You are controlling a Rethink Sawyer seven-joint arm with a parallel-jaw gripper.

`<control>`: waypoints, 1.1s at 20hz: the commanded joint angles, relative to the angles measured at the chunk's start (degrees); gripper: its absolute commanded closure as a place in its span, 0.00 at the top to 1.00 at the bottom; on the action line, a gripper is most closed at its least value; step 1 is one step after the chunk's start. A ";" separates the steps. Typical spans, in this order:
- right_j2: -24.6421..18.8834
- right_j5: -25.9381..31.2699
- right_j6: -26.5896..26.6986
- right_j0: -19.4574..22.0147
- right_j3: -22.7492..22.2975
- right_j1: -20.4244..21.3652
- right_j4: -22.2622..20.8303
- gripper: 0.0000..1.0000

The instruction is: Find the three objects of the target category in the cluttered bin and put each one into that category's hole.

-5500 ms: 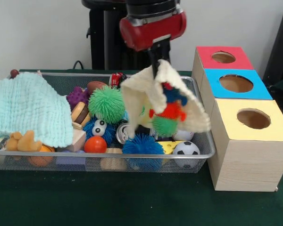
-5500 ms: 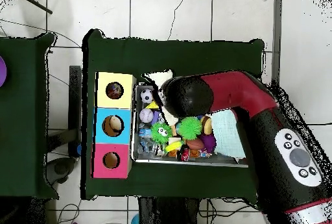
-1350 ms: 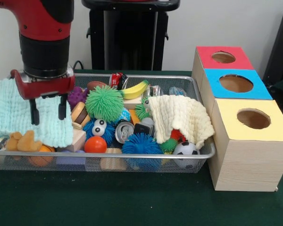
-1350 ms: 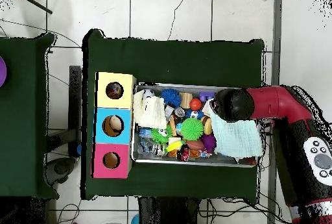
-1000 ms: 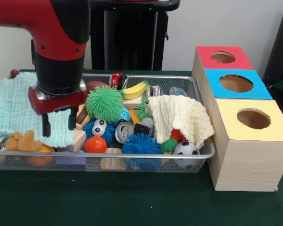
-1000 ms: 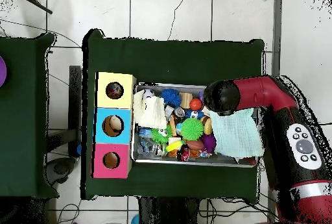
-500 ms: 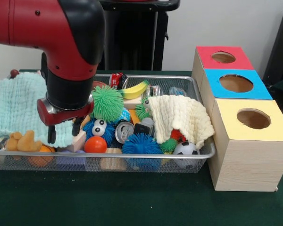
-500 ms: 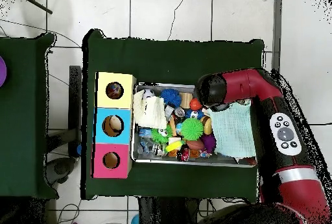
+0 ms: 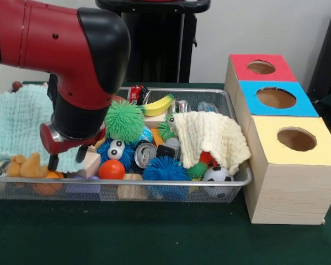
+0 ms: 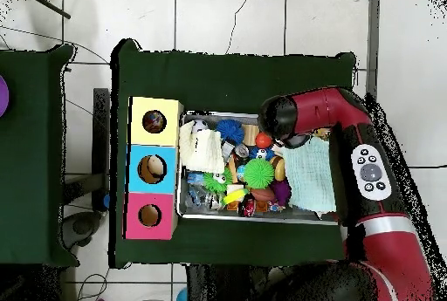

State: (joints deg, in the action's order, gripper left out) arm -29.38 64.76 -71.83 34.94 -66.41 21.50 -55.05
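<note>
The silver wire-mesh bin [image 9: 154, 182] lies across the table, full of toys. My gripper [image 9: 67, 159] hangs low in its left part, open and empty. Its fingertips [image 9: 53, 162] are by the near edge of a mint quilted cloth [image 9: 22, 124] and a wooden block [image 9: 91, 162]. A clear crinkly wrapper [image 9: 206, 106] seems to lie at the bin's back right. The confetti-print wrapper is hidden. The yellow-topped box's round hole [image 9: 296, 139] is at the near right, and at the upper left in the overhead view [image 10: 154, 122]. There the arm's wrist [image 10: 281, 119] hides the gripper.
A cream quilted cloth [image 9: 211, 137] covers toys at the bin's right end. Spiky balls, green [image 9: 124, 121] and blue [image 9: 166, 170], a can [image 9: 144, 153], a banana [image 9: 158, 105] and a soccer ball [image 9: 217, 174] crowd the middle. Blue-topped [image 9: 276, 97] and red-topped [image 9: 261, 67] boxes stand behind the yellow one.
The gripper let go of the cream cloth, which now lies at the bin's right end. The arm swung to the left end, came down, and in the last half second shifted slightly left.
</note>
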 commanded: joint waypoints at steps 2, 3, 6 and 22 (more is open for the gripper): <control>3.21 8.36 19.61 -1.47 5.79 -5.15 -4.01 1.00; 3.33 8.82 19.76 -1.64 6.13 -5.70 -3.82 1.00; 3.29 10.51 20.57 -1.78 6.70 -7.05 -2.99 1.00; 3.93 14.75 21.41 -1.36 4.92 -7.83 -1.20 1.00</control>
State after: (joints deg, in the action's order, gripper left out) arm -27.32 74.86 -71.72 32.50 -59.62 17.61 -55.05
